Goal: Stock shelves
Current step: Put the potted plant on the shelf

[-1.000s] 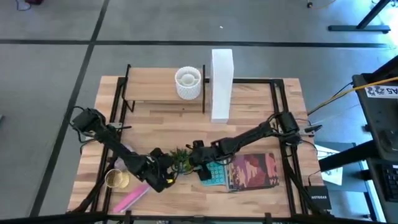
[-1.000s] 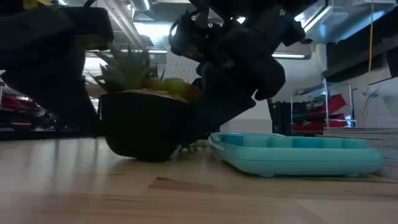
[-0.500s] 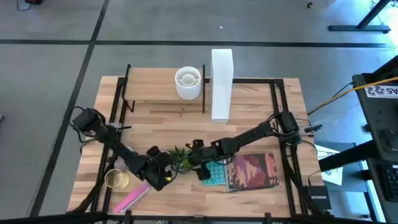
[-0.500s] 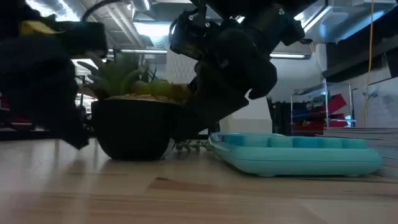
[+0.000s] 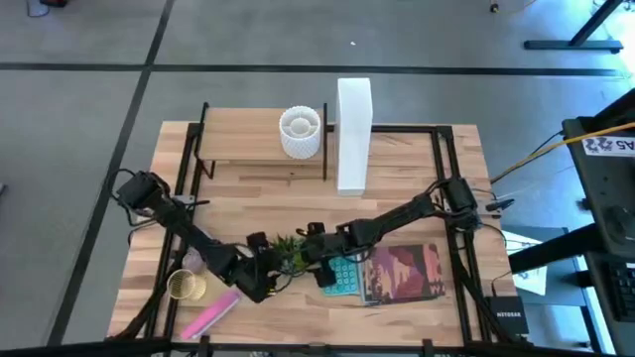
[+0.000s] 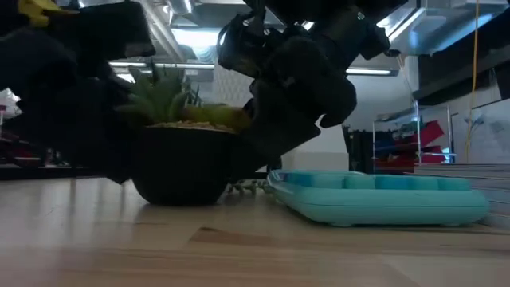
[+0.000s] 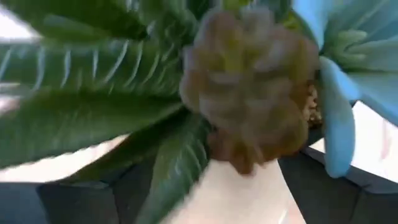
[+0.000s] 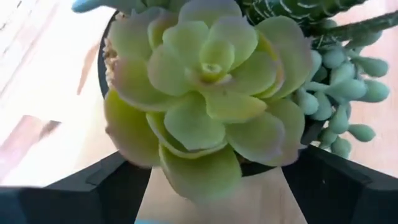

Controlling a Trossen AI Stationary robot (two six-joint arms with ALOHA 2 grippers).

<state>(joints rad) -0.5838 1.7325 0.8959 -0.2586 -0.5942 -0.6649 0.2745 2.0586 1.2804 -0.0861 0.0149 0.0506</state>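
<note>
My right gripper [image 5: 302, 254] has its fingers spread wide around the potted plant [image 5: 288, 252], at the plant's 3 o'clock. My left gripper [image 5: 266, 274] sits at its 8 o'clock; whether its fingers are apart or closed, I cannot tell. The shelves [image 5: 260, 147] stand well apart at the table's [image 5: 397, 188] 11 o'clock, carrying a white cup [image 5: 300, 132].

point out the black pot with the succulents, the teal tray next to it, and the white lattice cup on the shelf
black pot of succulents [image 6: 179, 171], low view, front wall.
teal plastic tray [image 6: 382, 201], low view, side edge.
white lattice cup [image 5: 300, 132], high view, rim, on the light-wood shelf [image 5: 243, 139], bare board.
</note>
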